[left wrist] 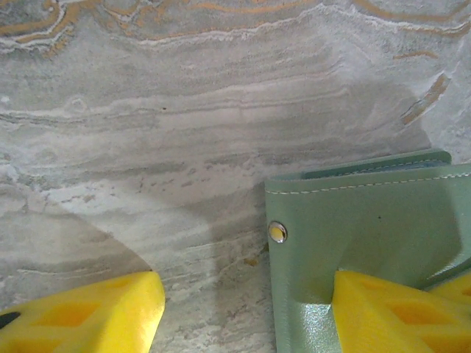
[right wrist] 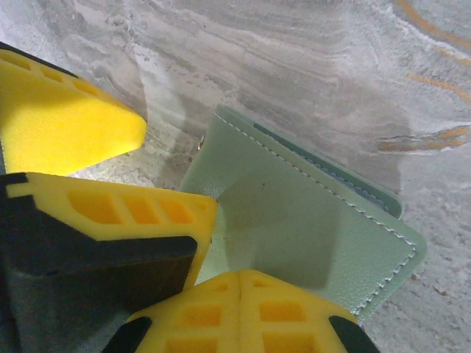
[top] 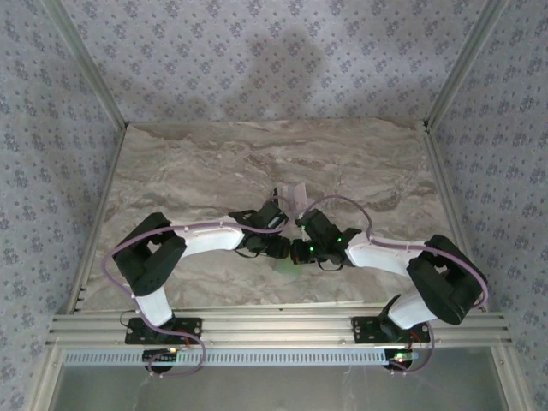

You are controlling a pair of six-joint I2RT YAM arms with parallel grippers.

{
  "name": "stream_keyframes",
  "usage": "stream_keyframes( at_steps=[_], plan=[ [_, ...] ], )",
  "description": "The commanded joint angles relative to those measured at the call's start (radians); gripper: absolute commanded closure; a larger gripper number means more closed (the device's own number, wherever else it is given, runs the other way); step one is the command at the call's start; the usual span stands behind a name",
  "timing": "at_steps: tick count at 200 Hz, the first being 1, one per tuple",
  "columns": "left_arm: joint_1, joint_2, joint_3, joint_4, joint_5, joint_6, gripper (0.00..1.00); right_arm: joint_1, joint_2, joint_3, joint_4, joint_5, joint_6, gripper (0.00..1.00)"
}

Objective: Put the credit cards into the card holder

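The card holder (right wrist: 309, 213) lies folded near the middle of the desk's (left wrist: 184, 110) near edge. The left jaws stand wide, gripping nothing, one pad (left wrist: 390, 312) pinning its cover; the right jaws are closed, tips on that cover. Hold the pin firm while the right tips lift the free edge.

Card holder (left wrist: 368, 220): sage-green, leather-like bifold. Smooth panel edged with pale stitching (left wrist: 353, 186); round metal snap stud (left wrist: 277, 232) near one corner; darker inner layer (left wrist: 375, 168) peeping past the far edge. Lying on grey marbled table (left wrist: 184, 110), near part creased and dented.
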Motion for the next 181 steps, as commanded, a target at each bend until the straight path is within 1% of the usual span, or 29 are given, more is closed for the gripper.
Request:
stream_keyframes(
  at_steps=[1, 38, 140, 166, 181],
  plan=[
    [0.012, 0.124, -0.055, 0.023, 0.023, -0.051, 0.37, 0.057, 0.044, -0.077, -0.137, 0.026, 0.034, 1.0],
    [0.022, 0.145, -0.058, 0.036, 0.039, -0.059, 0.38, 0.098, 0.029, -0.136, -0.075, 0.043, 0.085, 1.0],
    [0.027, 0.179, -0.072, 0.065, 0.058, -0.084, 0.38, 0.216, 0.029, -0.217, -0.033, 0.157, 0.161, 1.0],
    [0.027, 0.18, -0.071, 0.07, 0.07, -0.088, 0.38, 0.22, 0.028, -0.24, -0.007, 0.17, 0.172, 1.0],
    [0.028, 0.152, -0.067, 0.054, 0.062, -0.083, 0.38, 0.219, 0.016, -0.233, -0.012, 0.182, 0.17, 1.0]
  ],
)
